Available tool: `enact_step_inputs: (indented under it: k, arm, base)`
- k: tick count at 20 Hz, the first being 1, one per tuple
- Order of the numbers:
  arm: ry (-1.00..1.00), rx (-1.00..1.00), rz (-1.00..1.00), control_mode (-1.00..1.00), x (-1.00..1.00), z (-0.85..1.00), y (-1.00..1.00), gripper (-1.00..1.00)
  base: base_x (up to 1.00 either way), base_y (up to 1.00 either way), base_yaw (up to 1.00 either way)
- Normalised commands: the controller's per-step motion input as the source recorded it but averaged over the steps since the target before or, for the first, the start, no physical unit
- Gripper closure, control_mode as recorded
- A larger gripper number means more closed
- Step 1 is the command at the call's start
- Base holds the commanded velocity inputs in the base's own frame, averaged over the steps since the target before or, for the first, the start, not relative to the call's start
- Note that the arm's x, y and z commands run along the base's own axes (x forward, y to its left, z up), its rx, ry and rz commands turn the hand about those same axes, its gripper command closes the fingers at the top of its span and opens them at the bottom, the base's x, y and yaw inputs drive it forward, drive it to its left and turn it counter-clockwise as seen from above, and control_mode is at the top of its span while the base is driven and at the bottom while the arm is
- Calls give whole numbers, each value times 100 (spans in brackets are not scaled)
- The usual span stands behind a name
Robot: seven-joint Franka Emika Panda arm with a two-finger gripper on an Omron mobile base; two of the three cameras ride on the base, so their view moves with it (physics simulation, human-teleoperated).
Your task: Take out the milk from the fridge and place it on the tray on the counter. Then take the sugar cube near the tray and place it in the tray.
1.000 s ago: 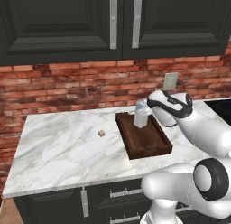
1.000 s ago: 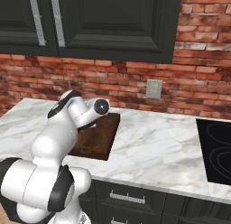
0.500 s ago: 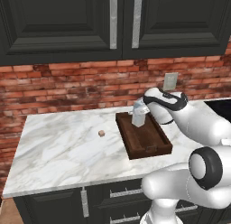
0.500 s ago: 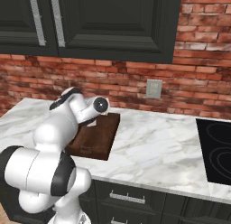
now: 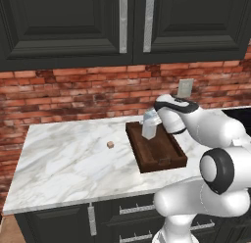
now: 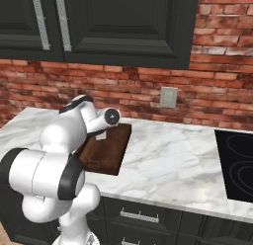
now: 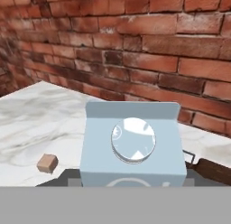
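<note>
Pale blue carton, the milk, is nearest to the hand camera, its round cap facing the lens. From the left base view the milk stands upright at the far end of the tray, and the pincer is right at it. The fingers are hidden behind the carton, so I cannot tell if they clamp it or stand apart.

I judge the step in hand is setting the milk down. To do it well, the carton's base should sit flat on the tray floor before the pincer lets go, then the hand should rise straight up so the carton is not tipped.

Sugar cube lies on the surface at 9 o'clock from the tray, apart from its rim, with open marble around it. Beyond, at 12 o'clock, the brick wall limits the room.
</note>
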Motion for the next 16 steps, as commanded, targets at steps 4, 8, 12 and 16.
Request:
enact_step_inputs:
  k: [4, 8, 12, 16]
  arm:
    - [0, 0, 0, -100, 6, -28, 4, 100]
    - [0, 0, 0, -100, 18, -29, 5, 100]
    - [0, -2, 0, -100, 13, -32, 5, 100]
    - [0, 0, 0, -100, 1, -26, 0, 100]
  base:
    - [0, 0, 0]
    - [0, 0, 0]
    - [0, 0, 0]
    - [0, 0, 0]
